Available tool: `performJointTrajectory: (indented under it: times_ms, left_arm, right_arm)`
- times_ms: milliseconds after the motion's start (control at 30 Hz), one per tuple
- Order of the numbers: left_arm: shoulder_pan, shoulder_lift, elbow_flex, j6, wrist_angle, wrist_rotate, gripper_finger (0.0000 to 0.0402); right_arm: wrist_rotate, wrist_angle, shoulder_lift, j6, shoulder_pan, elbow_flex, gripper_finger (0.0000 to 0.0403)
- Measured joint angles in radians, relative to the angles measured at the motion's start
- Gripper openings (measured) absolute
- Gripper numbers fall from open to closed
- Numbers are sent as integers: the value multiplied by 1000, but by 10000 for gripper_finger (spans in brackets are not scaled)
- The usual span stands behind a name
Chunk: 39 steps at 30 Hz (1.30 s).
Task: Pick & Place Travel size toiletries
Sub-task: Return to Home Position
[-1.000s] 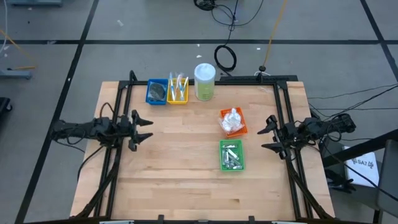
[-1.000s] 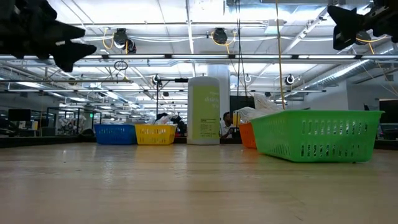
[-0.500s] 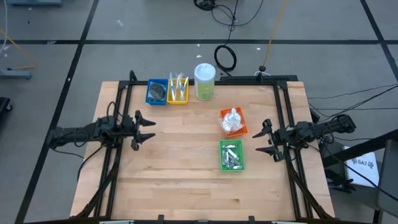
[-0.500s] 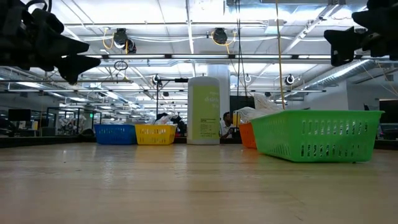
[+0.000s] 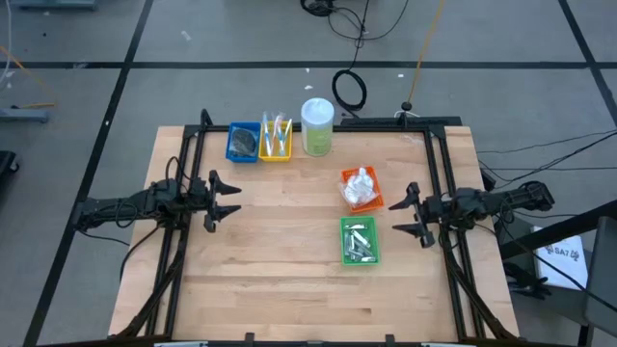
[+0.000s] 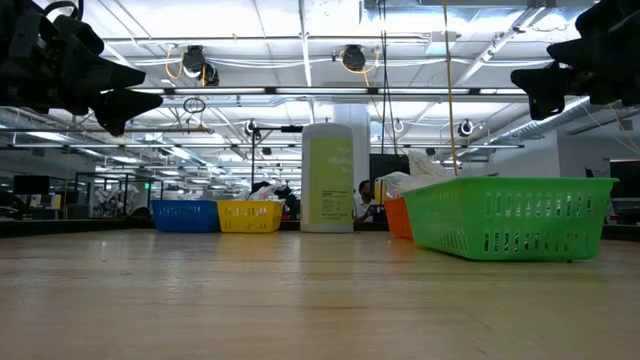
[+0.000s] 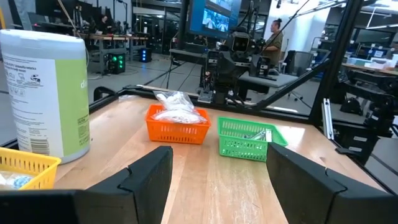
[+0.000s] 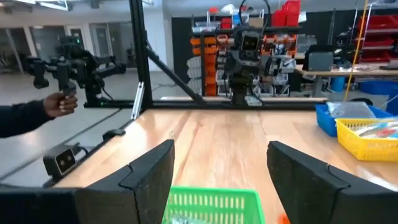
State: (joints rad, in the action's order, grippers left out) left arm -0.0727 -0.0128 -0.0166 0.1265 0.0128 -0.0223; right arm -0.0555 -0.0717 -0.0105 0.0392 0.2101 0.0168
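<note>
The toiletries lie sorted in four small trays. Dark grey pads fill the blue tray [image 5: 242,143], and slim sticks stand in the yellow tray [image 5: 276,141] at the far edge. White crinkly packets pile in the orange tray [image 5: 362,189]. Silvery sachets lie in the green tray [image 5: 359,241], right of centre. My left gripper [image 5: 231,200] hovers open over the table's left part, pointing right. My right gripper [image 5: 403,216] hovers open just right of the orange and green trays, pointing left. In the left wrist view, the orange tray [image 7: 177,124] and the green tray [image 7: 245,140] lie ahead of the fingers.
A tall opaque tub with a white lid [image 5: 317,125] stands on the table beside the yellow tray. Black frame rails [image 5: 188,183] run along both sides of the table. Bare wood spans the middle and near half. A person's hand [image 8: 59,102] shows beyond the table's near side.
My right gripper has come down and moved toward the table's left, closer to the orange and green trays. My left gripper has shifted a little toward the right and lower, then held still. The trays and their contents have stayed in place.
</note>
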Motion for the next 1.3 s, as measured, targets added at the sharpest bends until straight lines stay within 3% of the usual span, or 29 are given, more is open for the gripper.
performJointTrajectory:
  times_ms: [367, 1300]
  left_arm:
    - [0, 0, 0, -85, 0, 5, 253]
    - [0, 0, 1, -95, 0, 5, 253]
  right_arm:
    - [5, 17, -16, -107, 0, -1, 243]
    - [5, 16, -16, -104, 0, -2, 244]
